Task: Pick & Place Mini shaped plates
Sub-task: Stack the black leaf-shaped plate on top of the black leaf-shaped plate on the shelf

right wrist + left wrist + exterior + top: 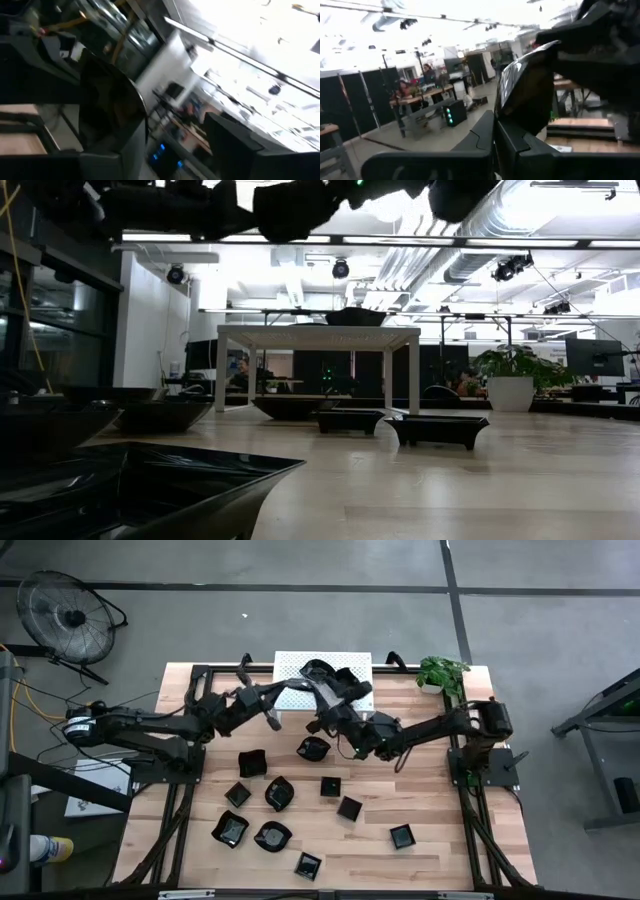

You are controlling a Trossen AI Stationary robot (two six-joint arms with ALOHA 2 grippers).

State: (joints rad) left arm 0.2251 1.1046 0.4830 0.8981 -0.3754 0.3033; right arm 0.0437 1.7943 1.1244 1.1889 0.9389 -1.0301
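Plates lie scattered over the wooden desk [430,790]: small glossy black dishes, among them a square one [401,836] near the right side, another square one [308,866] at the front edge, and a wavy-edged one [279,792] in the middle of the spread. One further plate [527,87] is up in the air between the two arms, above the back of the desk just in front of the white perforated stand [300,665].

The left gripper [272,718] has its fingers drawn together, and the left wrist view shows them clamped on the rim of that raised plate. The right gripper [335,718] sits just beside it with its fingers apart; in the right wrist view the plate [112,112] stands on edge between them, not visibly pinched. This reads as a hand-over, left arm now carrying.

The dishes look stiff, light and slick, probably brittle if dropped. A pinch across the raised rim seems the safest hold, since the glazed inner face offers little purchase.

The stand carries at least one dark dish [355,316] on top, seen in the low view. A potted plant [440,672] stands at the back right corner.
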